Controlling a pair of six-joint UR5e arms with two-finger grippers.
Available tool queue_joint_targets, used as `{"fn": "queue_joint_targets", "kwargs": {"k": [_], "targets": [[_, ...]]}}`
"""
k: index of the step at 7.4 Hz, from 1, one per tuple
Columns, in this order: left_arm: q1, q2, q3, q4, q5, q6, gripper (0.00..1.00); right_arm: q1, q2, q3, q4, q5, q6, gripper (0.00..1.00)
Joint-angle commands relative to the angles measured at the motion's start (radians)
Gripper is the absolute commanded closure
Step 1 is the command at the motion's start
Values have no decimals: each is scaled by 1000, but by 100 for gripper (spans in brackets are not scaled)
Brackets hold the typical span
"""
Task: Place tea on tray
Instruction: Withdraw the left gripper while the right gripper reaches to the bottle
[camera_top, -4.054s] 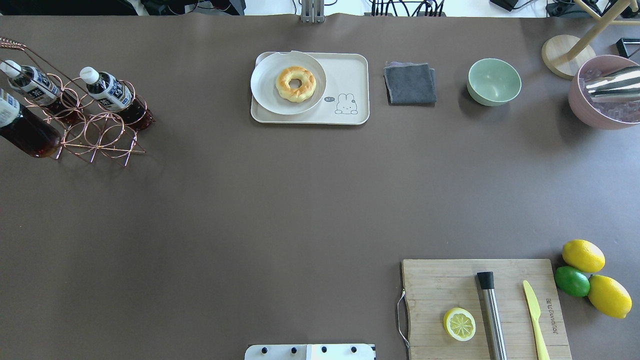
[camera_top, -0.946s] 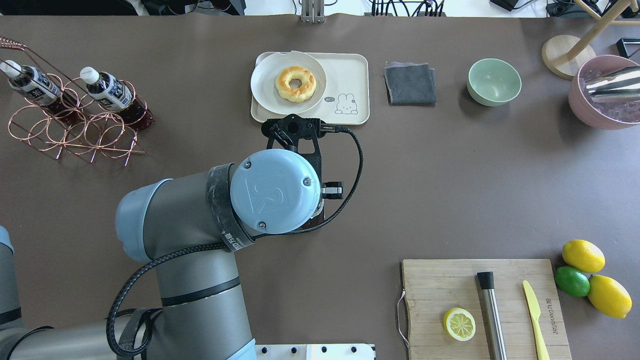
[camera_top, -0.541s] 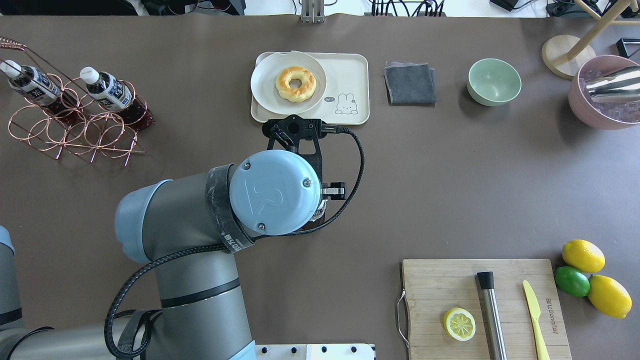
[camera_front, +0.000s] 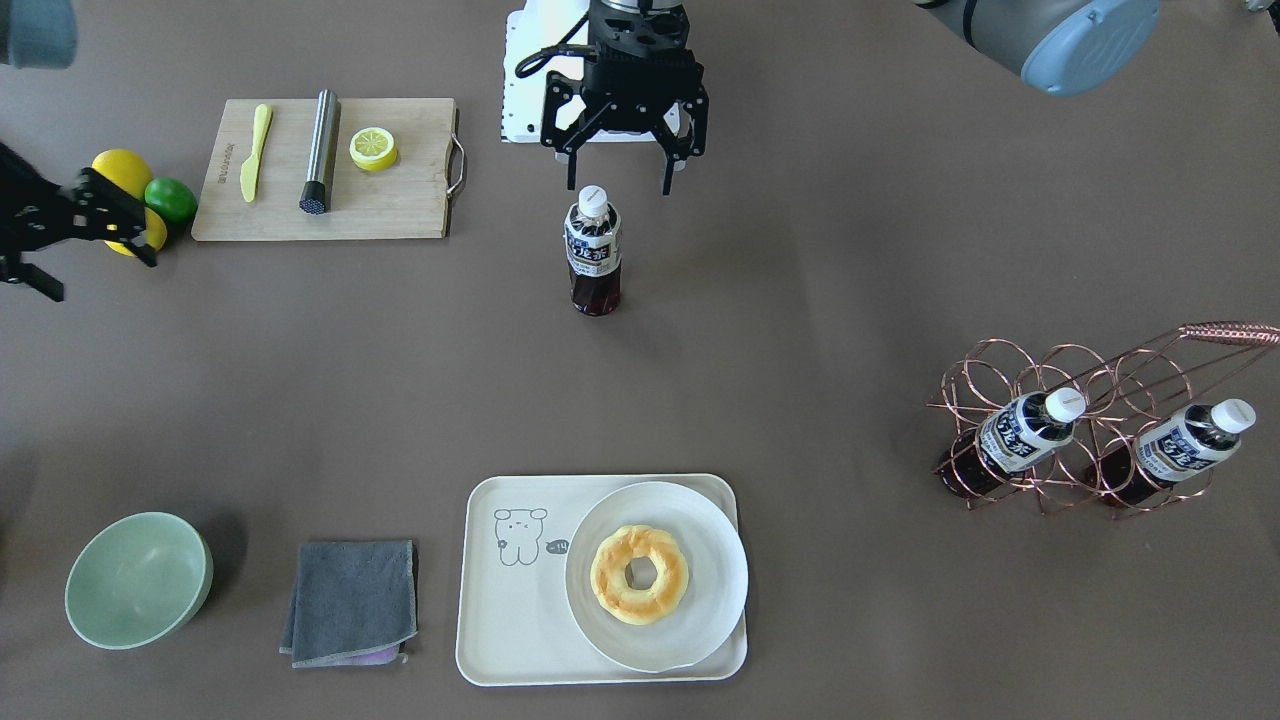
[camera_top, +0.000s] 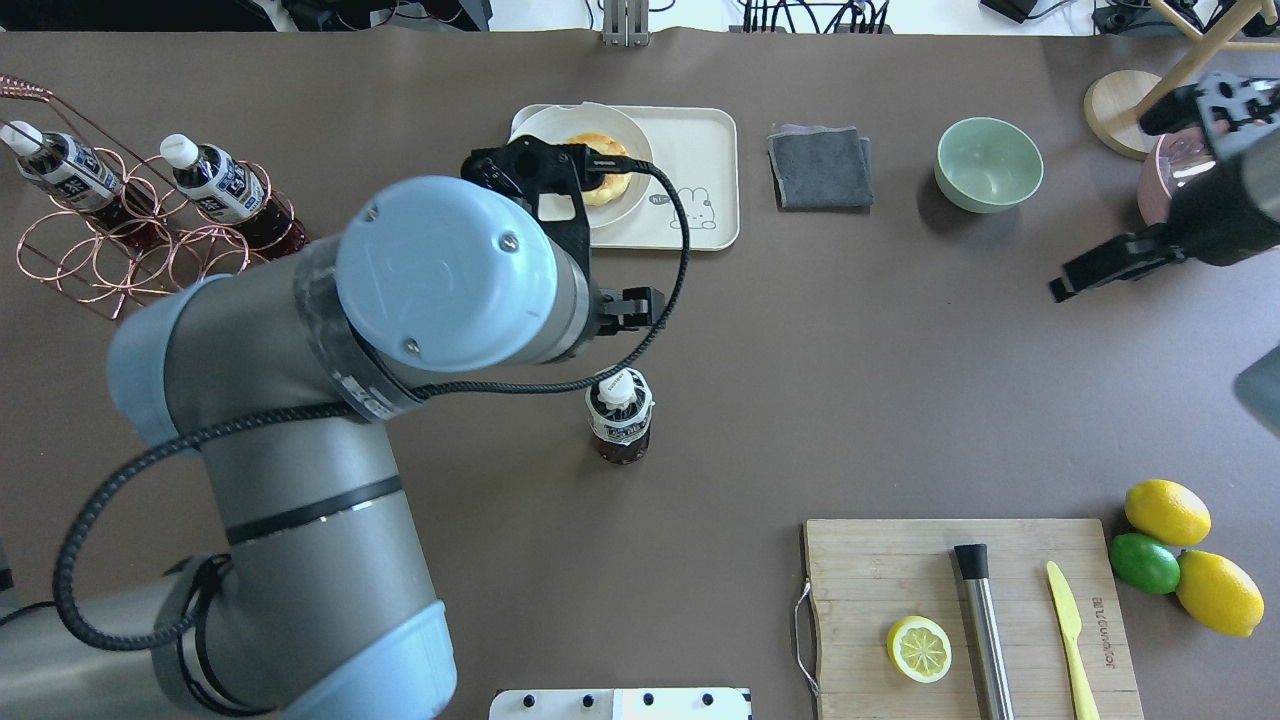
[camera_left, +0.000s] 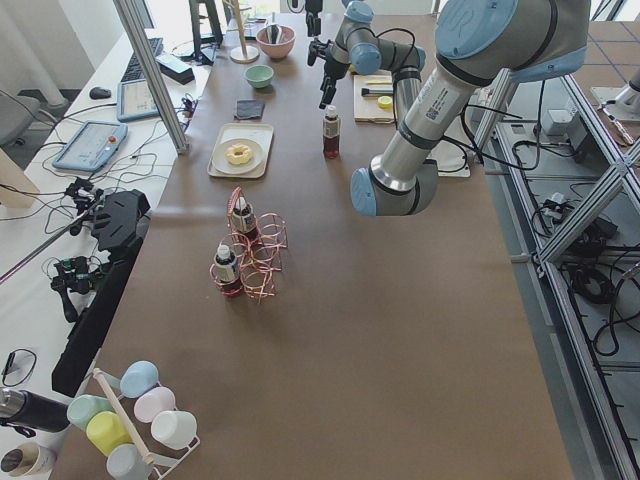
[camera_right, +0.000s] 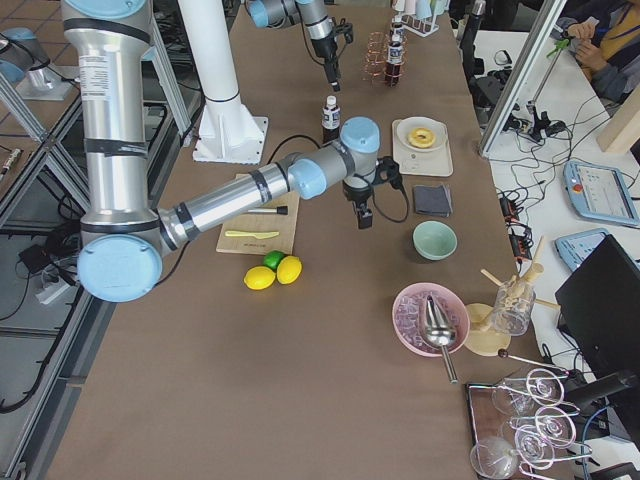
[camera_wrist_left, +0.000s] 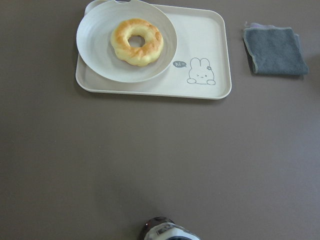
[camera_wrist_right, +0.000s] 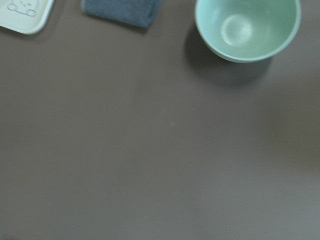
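Note:
The tea bottle (camera_top: 620, 415) stands upright and free in the middle of the table, well short of the cream tray (camera_top: 700, 135); it also shows in the front view (camera_front: 593, 250). My left gripper (camera_front: 622, 185) is open and empty, raised just above and behind the bottle's cap. A white plate with a donut (camera_top: 600, 185) fills the tray's left half; its bunny-drawing side (camera_front: 510, 600) is bare. Two like bottles (camera_top: 215, 185) lie in a copper rack (camera_top: 150, 270) at far left. My right gripper (camera_front: 100, 280) hangs open and empty over the table's right side.
A grey cloth (camera_top: 820, 167) and a green bowl (camera_top: 988, 163) lie right of the tray. A pink ice bowl (camera_top: 1190, 220) is at far right. A cutting board (camera_top: 960, 610) with half a lemon, a steel tube and a knife is front right, lemons and a lime (camera_top: 1145, 562) beside it.
The left gripper has let go of the tea bottle and risen; the bottle now stands free on the table. The right arm has come into view at the right.

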Motion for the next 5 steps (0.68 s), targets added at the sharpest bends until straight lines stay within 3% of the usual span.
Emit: {"fn": "queue_joint_targets", "kwargs": {"k": [1, 3, 5], "targets": [[-207, 148, -74, 2, -221, 186, 3, -273, 279, 26, -23, -157, 492, 0], [-364, 279, -119, -4, -351, 354, 3, -397, 471, 37, -173, -263, 648, 0], [-540, 424, -176, -4, -552, 547, 3, -477, 651, 29, -374, -348, 676, 0]]}}
